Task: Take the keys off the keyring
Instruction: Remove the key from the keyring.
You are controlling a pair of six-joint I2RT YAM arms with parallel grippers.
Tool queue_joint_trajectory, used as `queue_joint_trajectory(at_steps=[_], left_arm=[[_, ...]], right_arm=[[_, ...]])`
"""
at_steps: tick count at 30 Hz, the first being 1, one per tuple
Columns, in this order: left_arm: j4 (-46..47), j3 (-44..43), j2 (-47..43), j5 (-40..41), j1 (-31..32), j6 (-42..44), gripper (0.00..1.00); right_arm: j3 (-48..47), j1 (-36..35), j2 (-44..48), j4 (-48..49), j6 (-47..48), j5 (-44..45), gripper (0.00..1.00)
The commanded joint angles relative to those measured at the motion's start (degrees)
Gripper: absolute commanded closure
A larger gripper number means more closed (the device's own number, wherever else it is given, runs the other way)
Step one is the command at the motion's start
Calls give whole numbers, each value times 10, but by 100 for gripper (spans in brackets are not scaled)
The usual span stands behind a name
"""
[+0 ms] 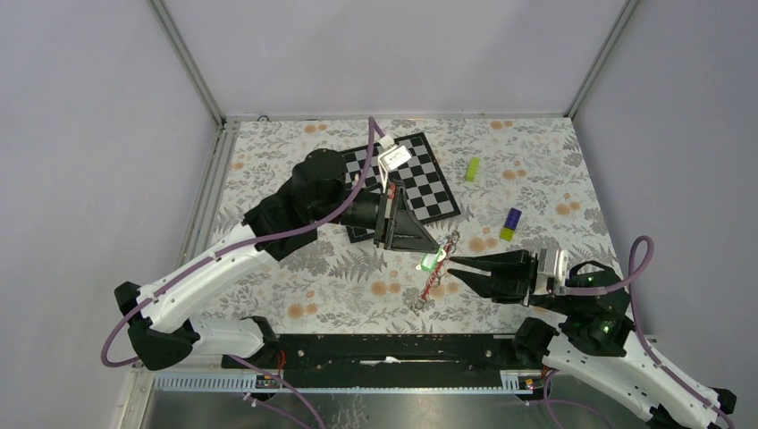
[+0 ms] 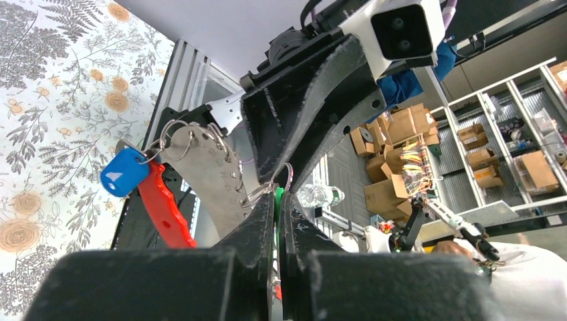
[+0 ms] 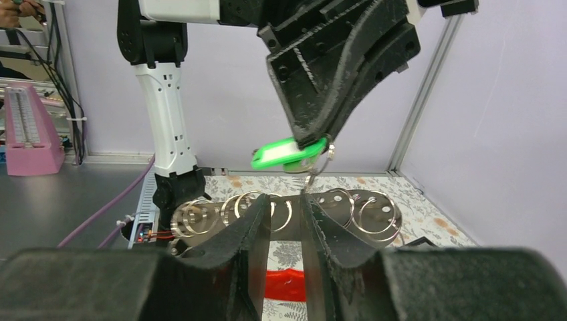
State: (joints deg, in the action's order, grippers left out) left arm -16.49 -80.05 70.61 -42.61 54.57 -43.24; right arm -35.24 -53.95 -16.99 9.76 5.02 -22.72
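left gripper (image 3: 313, 142) jaws pinched on green key (image 3: 284, 154), right gripper (image 3: 284, 204) jaws part open at keyring (image 3: 371, 214), mid frame. green key looks still linked, blue key (image 2: 124, 172) still on; none removed.

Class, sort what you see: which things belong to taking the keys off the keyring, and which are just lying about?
Job: green-headed key, blue-headed key, keyring, red strap, left tool, right tool.
Lying about: chessboard, lime-green block, purple-and-yellow block.
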Motion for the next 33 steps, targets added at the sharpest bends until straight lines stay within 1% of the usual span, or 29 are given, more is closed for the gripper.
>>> queue_joint_trajectory(at_steps=[1, 4, 8, 13, 17, 18, 21, 27, 30, 33], left_arm=[[46, -17, -15, 33, 41, 49, 100], [44, -27, -30, 80, 81, 94, 100], [43, -27, -44, 105, 98, 109, 100], [45, -31, -36, 97, 103, 107, 100], [55, -33, -35, 92, 105, 108, 100], [58, -33, -36, 91, 105, 109, 100], [66, -33, -38, 87, 105, 109, 100], [71, -35, -35, 84, 105, 106, 100], [73, -36, -34, 83, 105, 104, 100], [75, -37, -32, 79, 105, 103, 100]], right_arm=[[-2, 1, -6, 36, 17, 19, 70], [-21, 1, -2, 21, 21, -5, 68], [-43, 1, 3, 17, 17, -54, 66], [-59, 1, -6, 14, 10, -69, 72], [-53, 1, -7, 22, 1, -72, 76], [-50, 1, -7, 24, -2, -75, 75], [-40, 1, -4, 35, -9, -76, 69], [-29, 1, -5, 43, -14, -74, 66], [-27, 1, -6, 37, -12, -68, 66], [-24, 1, -7, 36, -11, -59, 68]])
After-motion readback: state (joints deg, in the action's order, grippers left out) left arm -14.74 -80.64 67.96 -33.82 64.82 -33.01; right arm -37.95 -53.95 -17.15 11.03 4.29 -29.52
